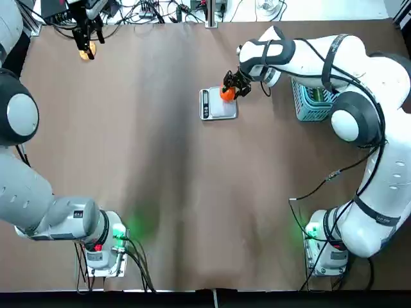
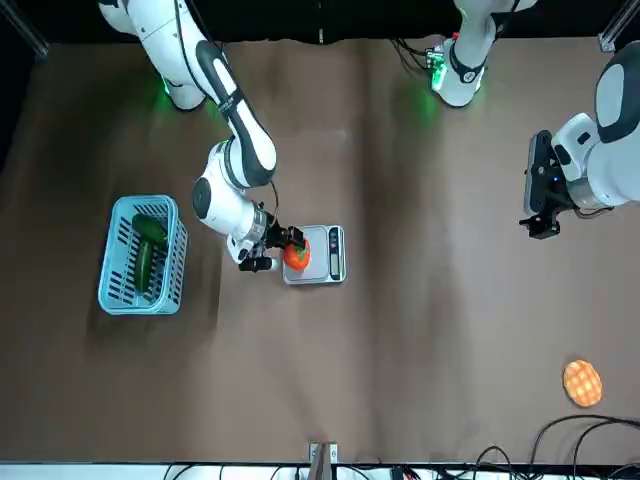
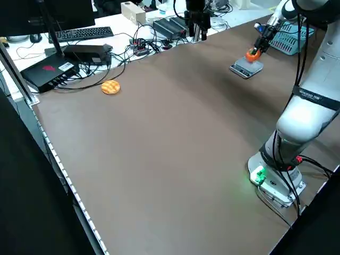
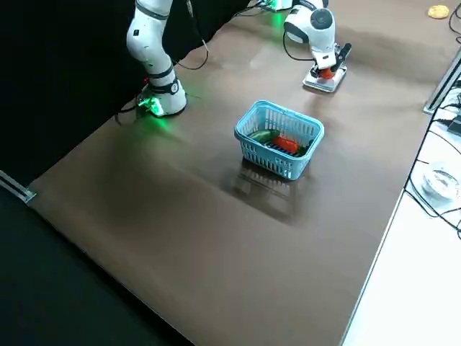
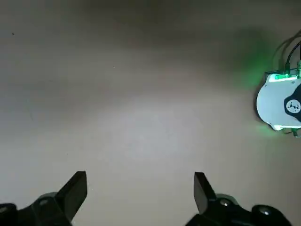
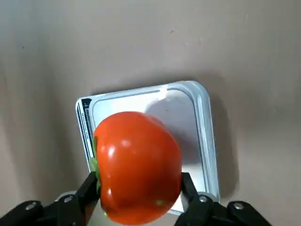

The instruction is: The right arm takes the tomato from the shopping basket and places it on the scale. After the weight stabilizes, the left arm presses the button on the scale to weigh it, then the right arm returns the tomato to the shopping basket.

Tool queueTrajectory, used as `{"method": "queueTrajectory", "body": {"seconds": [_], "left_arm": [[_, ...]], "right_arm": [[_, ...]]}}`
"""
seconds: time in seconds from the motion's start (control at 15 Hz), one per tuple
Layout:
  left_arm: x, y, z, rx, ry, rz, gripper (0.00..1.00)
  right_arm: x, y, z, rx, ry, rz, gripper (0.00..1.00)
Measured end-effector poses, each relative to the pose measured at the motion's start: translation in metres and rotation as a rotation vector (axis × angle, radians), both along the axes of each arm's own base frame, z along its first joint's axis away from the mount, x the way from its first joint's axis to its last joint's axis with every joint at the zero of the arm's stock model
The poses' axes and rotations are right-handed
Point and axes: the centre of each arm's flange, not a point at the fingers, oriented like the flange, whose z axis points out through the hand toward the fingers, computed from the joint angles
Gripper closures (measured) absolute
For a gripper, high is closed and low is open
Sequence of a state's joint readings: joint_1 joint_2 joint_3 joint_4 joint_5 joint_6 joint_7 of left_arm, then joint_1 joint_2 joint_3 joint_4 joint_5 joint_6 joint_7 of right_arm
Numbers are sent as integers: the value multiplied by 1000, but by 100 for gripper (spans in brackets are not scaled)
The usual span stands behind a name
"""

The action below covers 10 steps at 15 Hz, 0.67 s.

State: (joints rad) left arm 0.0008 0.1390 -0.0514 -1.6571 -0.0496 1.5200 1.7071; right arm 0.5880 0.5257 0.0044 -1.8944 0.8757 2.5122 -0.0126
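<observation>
We see the tomato [image 6: 138, 167] held between the right jaws [image 1: 232, 86], which are clenched on its two sides. It sits directly over the scale [image 1: 218, 104], above the silver plate near the edge that faces the basket [image 1: 312, 102]; we cannot tell whether it already touches the plate. The scale's black control strip [image 1: 205, 104] lies on the side away from the basket.

The basket stands on the brown surface [image 1: 192, 192] well apart from the scale, on the right arm's side, and in it we see a dark green vegetable [image 2: 147, 250] and something red [image 4: 287, 145].

The left jaws [image 5: 140, 193] are released, spread wide over bare surface far from the scale, near the far left corner. Close by them lies a flat yellow-orange round item [image 2: 582, 382]. Cables and electronics [image 3: 69, 56] lie beyond the far edge.
</observation>
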Motion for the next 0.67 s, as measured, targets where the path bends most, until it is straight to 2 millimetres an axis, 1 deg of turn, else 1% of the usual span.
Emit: {"method": "queueTrajectory", "body": {"seconds": [0.2, 0.47, 0.67], "left_arm": [[0, 0, 0, 0, 0, 0, 0], [0, 0, -1, -15, 4, 7, 0], [-1, 0, -2, -20, 6, 8, 0]], "right_arm": [[0, 0, 0, 0, 0, -1, 1], [3, -4, 0, -3, -2, -7, 0], [7, -11, 0, -4, -2, -20, 0]]}}
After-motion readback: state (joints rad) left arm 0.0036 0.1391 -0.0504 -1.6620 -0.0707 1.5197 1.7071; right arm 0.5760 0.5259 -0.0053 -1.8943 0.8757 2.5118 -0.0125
